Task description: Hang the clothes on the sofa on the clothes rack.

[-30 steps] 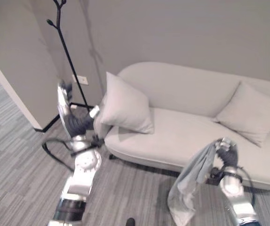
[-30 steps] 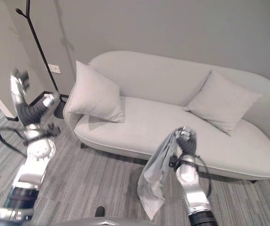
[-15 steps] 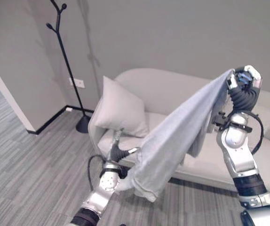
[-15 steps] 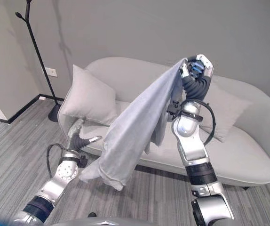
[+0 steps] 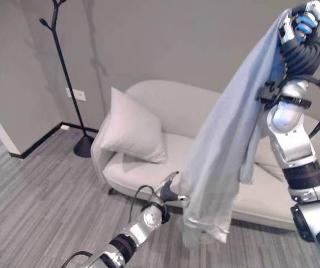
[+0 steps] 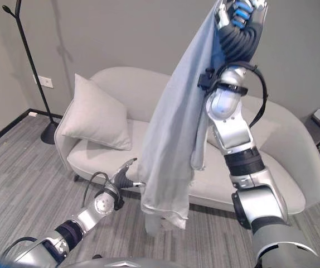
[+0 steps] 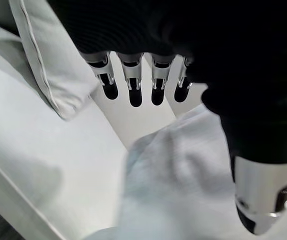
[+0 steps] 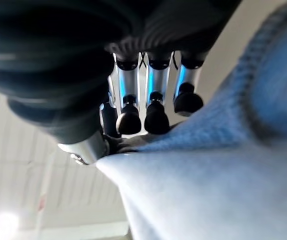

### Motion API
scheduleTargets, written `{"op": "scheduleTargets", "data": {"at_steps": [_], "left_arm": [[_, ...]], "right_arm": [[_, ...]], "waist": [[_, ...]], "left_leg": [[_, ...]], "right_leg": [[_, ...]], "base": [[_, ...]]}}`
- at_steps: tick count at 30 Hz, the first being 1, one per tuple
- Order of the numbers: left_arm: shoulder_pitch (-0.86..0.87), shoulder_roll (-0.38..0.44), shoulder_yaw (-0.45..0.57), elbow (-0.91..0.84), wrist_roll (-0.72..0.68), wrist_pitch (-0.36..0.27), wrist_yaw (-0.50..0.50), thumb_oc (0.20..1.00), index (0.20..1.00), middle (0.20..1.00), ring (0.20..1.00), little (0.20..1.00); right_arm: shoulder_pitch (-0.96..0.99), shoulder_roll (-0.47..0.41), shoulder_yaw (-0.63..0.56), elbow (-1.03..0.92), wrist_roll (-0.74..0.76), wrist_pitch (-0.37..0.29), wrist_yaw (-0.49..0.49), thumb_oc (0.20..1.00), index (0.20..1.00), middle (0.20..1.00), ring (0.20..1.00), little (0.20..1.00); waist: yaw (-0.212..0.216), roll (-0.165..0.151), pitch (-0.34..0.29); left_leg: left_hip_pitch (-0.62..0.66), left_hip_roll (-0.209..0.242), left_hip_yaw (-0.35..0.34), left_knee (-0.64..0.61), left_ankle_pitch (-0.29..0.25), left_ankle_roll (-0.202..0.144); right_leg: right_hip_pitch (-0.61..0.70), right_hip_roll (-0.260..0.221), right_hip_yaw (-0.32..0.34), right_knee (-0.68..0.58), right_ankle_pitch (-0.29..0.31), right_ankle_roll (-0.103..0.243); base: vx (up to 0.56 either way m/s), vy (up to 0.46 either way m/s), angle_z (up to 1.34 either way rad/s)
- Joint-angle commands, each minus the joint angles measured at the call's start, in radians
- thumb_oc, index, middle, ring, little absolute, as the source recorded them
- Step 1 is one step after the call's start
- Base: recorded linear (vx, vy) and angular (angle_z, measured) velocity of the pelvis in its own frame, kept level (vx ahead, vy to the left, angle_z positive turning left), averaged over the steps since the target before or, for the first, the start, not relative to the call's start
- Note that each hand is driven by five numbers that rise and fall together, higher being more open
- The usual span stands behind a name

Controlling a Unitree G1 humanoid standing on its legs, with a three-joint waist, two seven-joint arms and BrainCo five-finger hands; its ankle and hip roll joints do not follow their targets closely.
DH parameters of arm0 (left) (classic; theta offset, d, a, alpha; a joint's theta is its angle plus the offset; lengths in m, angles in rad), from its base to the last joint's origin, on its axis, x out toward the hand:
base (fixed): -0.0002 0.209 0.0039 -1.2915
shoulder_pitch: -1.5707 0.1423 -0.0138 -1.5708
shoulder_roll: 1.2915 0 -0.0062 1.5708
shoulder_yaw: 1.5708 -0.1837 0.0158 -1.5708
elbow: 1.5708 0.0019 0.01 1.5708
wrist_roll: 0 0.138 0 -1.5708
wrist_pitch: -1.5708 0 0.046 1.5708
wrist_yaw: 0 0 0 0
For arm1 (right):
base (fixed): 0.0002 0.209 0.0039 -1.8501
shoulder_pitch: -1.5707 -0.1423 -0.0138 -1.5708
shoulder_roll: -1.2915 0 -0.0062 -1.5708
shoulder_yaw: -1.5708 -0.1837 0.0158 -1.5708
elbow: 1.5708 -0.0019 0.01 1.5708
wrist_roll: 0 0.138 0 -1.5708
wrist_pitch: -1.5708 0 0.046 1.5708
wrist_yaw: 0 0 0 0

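- Pale blue-grey knit garment (image 5: 227,151): raised high above the pale grey curved sofa (image 5: 204,134), draping down in front of its seat.
- Right hand (image 6: 239,12): fingers curled, clamped on the garment's top edge.
- Left hand (image 6: 125,177): fingers relaxed, straight, beside the lower hem.
- Black branching coat rack (image 5: 65,67): well left of the sofa; advisable to keep the grip firm and the hem off the floor in transit.

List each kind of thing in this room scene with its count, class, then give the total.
Sofa: 1
Cushions: 2
Clothes rack: 1
Grey garment, held up by the right robot hand: 1
Robot hands, with the left robot hand at the garment's lower edge: 2
Total: 7
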Motion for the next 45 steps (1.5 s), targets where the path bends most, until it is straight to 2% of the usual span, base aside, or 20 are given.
{"op": "scheduleTargets", "data": {"at_steps": [1, 8, 15, 16, 26, 27, 32, 37, 43, 44, 45], "left_arm": [[-0.089, -0.058, -0.044, 0.085, 0.043, -0.031, 0.005, 1.000, 1.000, 1.000, 1.000, 1.000], [-0.109, -0.133, -0.100, 0.099, -0.042, -0.016, -0.044, 1.000, 1.000, 1.000, 1.000, 1.000], [-0.128, -0.261, -0.149, 0.080, -0.274, 0.000, -0.108, 1.000, 1.000, 1.000, 1.000, 1.000], [-0.130, -0.296, -0.170, 0.070, -0.345, 0.003, -0.123, 1.000, 1.000, 1.000, 1.000, 1.000], [-0.148, -0.384, -0.227, 0.073, -0.518, 0.018, -0.163, 1.000, 1.000, 1.000, 1.000, 1.000], [-0.150, -0.388, -0.227, 0.073, -0.534, 0.018, -0.164, 0.200, 0.200, 0.200, 0.200, 0.200], [-0.147, -0.386, -0.218, 0.056, -0.604, 0.013, -0.174, 0.200, 0.200, 0.200, 0.200, 0.200], [-0.149, -0.353, -0.189, 0.050, -0.557, 0.005, -0.155, 0.200, 0.200, 0.200, 0.200, 0.200], [-0.116, -0.170, -0.049, -0.163, -0.467, -0.028, -0.100, 0.200, 0.200, 0.200, 0.200, 0.200], [-0.113, -0.168, -0.050, -0.167, -0.468, -0.026, -0.100, 0.200, 0.200, 0.200, 0.200, 0.200], [-0.079, -0.102, 0.015, -0.275, -0.454, -0.037, -0.076, 0.200, 0.200, 0.200, 0.200, 0.200]], "right_arm": [[-0.113, -0.056, -0.004, 0.040, 0.041, -0.034, -0.040, 0.200, 0.200, 0.200, 0.200, 0.200], [-0.214, -0.061, 0.026, 0.064, 0.064, -0.020, -0.055, 0.200, 0.200, 0.200, 0.200, 0.200], [-0.205, -0.011, 0.020, 0.031, 0.084, -0.007, -0.066, 0.200, 0.200, 0.200, 0.200, 0.200], [-0.196, 0.012, 0.018, 0.027, 0.099, -0.006, -0.071, 0.200, 0.200, 0.200, 0.200, 0.200], [-0.185, 0.061, 0.034, 0.034, 0.131, 0.007, -0.075, 0.200, 0.200, 0.200, 0.200, 0.200], [-0.189, 0.062, 0.037, 0.038, 0.132, 0.008, -0.076, 0.200, 0.200, 0.200, 0.200, 0.200], [-0.195, 0.068, 0.046, 0.057, 0.135, 0.014, -0.076, 0.200, 0.200, 0.200, 0.200, 0.200], [-0.178, 0.052, 0.035, 0.054, 0.121, 0.015, -0.070, 0.200, 0.200, 0.200, 0.200, 0.200], [-0.008, -0.024, -0.045, -0.069, 0.018, 0.032, -0.045, 0.200, 0.200, 0.200, 0.200, 0.200], [-0.004, -0.022, -0.047, -0.073, 0.017, 0.034, -0.045, 0.200, 0.200, 0.200, 0.200, 0.200], [0.077, -0.041, -0.089, -0.128, -0.025, 0.040, -0.034, 0.200, 0.200, 0.200, 0.200, 0.200]], "waist": [[0.038, 0.009, -0.065], [0.029, 0.001, -0.064], [0.012, 0.008, -0.069], [0.008, 0.012, -0.069], [-0.013, 0.027, -0.072], [-0.014, 0.028, -0.073], [-0.019, 0.034, -0.077], [-0.013, 0.038, -0.078], [0.019, 0.055, -0.069], [0.019, 0.054, -0.070], [0.030, 0.058, -0.065]], "left_leg": [[-0.012, 0.049, 0.013, 0.005, -0.078, -0.024], [-0.009, 0.059, 0.014, 0.005, -0.079, -0.029], [-0.011, 0.062, 0.012, 0.005, -0.082, -0.030], [-0.014, 0.061, 0.010, 0.005, -0.083, -0.029], [-0.025, 0.056, 0.005, 0.005, -0.082, -0.029], [-0.025, 0.056, 0.005, 0.005, -0.082, -0.029], [-0.024, 0.054, 0.004, 0.005, -0.083, -0.030], [-0.022, 0.053, 0.003, 0.005, -0.083, -0.029], [-0.025, 0.051, -0.009, 0.005, -0.081, -0.028], [-0.025, 0.051, -0.009, 0.005, -0.081, -0.028], [-0.028, 0.049, -0.014, 0.005, -0.080, -0.027]], "right_leg": [[-0.112, -0.001, 0.002, 0.031, 0.074, 0.001], [-0.116, 0.011, 0.008, 0.035, 0.071, -0.004], [-0.114, 0.012, 0.008, 0.035, 0.067, -0.007], [-0.114, 0.012, 0.009, 0.033, 0.068, -0.007], [-0.119, 0.010, 0.015, 0.032, 0.069, -0.008], [-0.119, 0.010, 0.015, 0.032, 0.069, -0.007], [-0.118, 0.009, 0.019, 0.032, 0.069, -0.007], [-0.115, 0.007, 0.019, 0.032, 0.068, -0.007], [-0.112, 0.005, 0.007, 0.032, 0.063, -0.006], [-0.111, 0.005, 0.006, 0.032, 0.063, -0.006], [-0.108, 0.003, 0.000, 0.031, 0.063, -0.005]], "base": [[0.01, -0.045, -0.03], [0.00, -0.030, -0.09], [-0.01, -0.013, -0.01], [0.00, 0.000, 0.00], [0.00, 0.000, 0.00], [0.00, 0.000, 0.00], [0.00, -0.001, -0.01], [0.00, 0.000, 0.00], [0.00, 0.001, 0.01], [0.02, 0.010, 0.05], [0.03, 0.014, 0.07]]}}
